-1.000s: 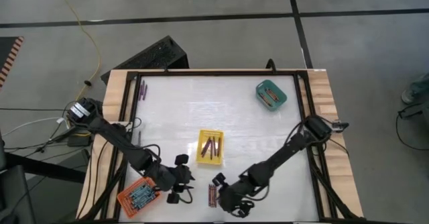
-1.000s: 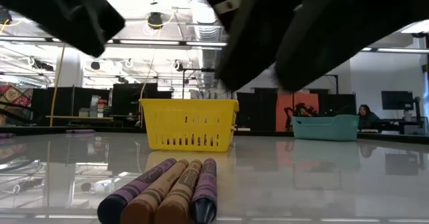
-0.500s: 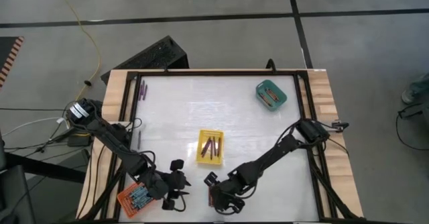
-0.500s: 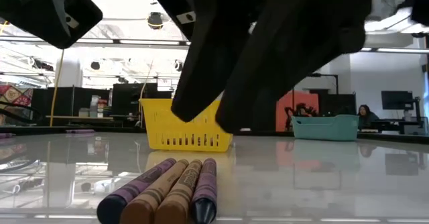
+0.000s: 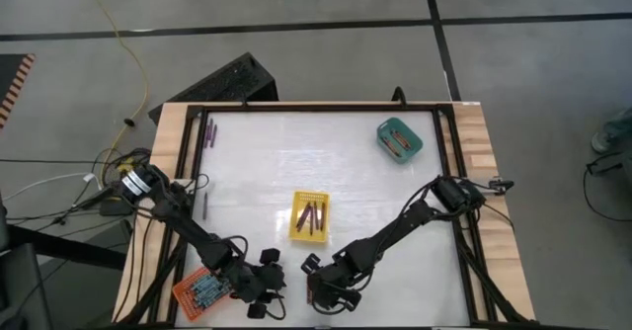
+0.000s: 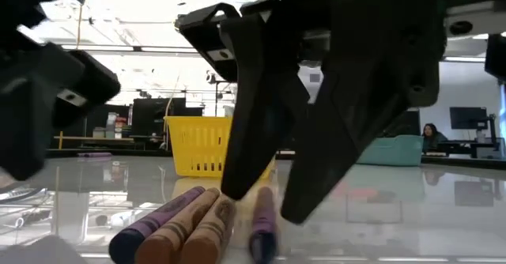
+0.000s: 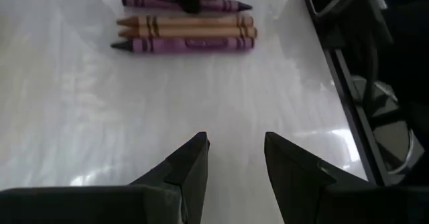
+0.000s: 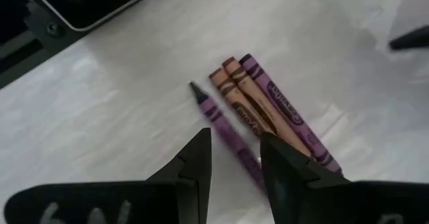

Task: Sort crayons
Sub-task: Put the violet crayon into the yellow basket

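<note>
Four crayons lie near the table's near edge [image 5: 312,288]. Two tan ones and a purple one lie side by side [image 8: 261,113]. One purple crayon [image 8: 221,127] lies a little apart and askew. My right gripper [image 8: 234,157] is open and points down, one finger on each side of the lone purple crayon [image 6: 263,228]. My left gripper [image 7: 234,150] is open and empty over bare table to the left of the crayons [image 5: 262,288]. My right gripper has its fingers [image 6: 245,153] astride the lone purple crayon's rear half [image 8: 238,153], coming from above and lying across it. The crayon lies flat on the table. I cannot tell whether either finger touches it.
An orange tray [image 5: 202,288] with bluish crayons stands at the near left. A yellow tray [image 5: 309,217] with reddish crayons stands mid-table. A teal tray [image 5: 399,139] stands at the far right. Loose purple crayons [image 5: 210,130] lie at the far left.
My right gripper has come down over the crayons, moving a little toward the table's left. The rightmost purple crayon has slid apart from the other three and turned askew. My left gripper has moved toward the near edge and lower.
</note>
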Robot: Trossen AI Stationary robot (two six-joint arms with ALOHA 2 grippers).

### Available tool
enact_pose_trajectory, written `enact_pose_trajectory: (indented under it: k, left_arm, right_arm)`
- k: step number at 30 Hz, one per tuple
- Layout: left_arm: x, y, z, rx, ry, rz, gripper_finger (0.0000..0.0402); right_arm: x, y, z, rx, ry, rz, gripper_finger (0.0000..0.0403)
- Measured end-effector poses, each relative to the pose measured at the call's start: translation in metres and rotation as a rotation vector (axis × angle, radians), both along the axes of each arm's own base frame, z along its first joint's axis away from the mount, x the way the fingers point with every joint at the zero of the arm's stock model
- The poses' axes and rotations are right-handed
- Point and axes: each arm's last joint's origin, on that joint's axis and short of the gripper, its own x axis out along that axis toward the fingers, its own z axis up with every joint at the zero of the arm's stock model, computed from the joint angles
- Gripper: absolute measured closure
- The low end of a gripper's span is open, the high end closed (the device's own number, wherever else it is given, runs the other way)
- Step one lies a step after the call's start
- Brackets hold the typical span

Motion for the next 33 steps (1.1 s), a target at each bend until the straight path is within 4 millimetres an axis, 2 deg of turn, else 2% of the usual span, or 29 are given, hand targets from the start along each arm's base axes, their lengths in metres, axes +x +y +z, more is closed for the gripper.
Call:
enact_pose_trajectory:
  k: [8, 12, 21, 27, 33]
  left_arm:
    - [0.018, -0.003, -0.019, -0.071, -0.004, -0.023, 0.0266]
    - [0.025, -0.004, -0.020, -0.074, 0.010, -0.024, 0.0266]
    - [0.027, -0.005, -0.019, -0.059, -0.001, -0.030, 0.0266]
    - [0.027, -0.005, -0.020, -0.061, 0.003, -0.028, 0.0266]
    - [0.026, -0.004, -0.020, -0.042, 0.017, -0.031, 0.0266]
  right_arm:
    - [0.001, -0.003, -0.001, -0.013, 0.003, -0.004, 0.0281]
    - [-0.003, -0.004, -0.003, -0.034, 0.049, -0.013, 0.0281]
    - [-0.011, -0.008, -0.008, -0.068, 0.143, -0.036, 0.0283]
    - [-0.023, -0.002, -0.011, -0.082, 0.243, -0.008, 0.0315]
    - [-0.032, 0.005, -0.012, -0.084, 0.285, -0.026, 0.0372]
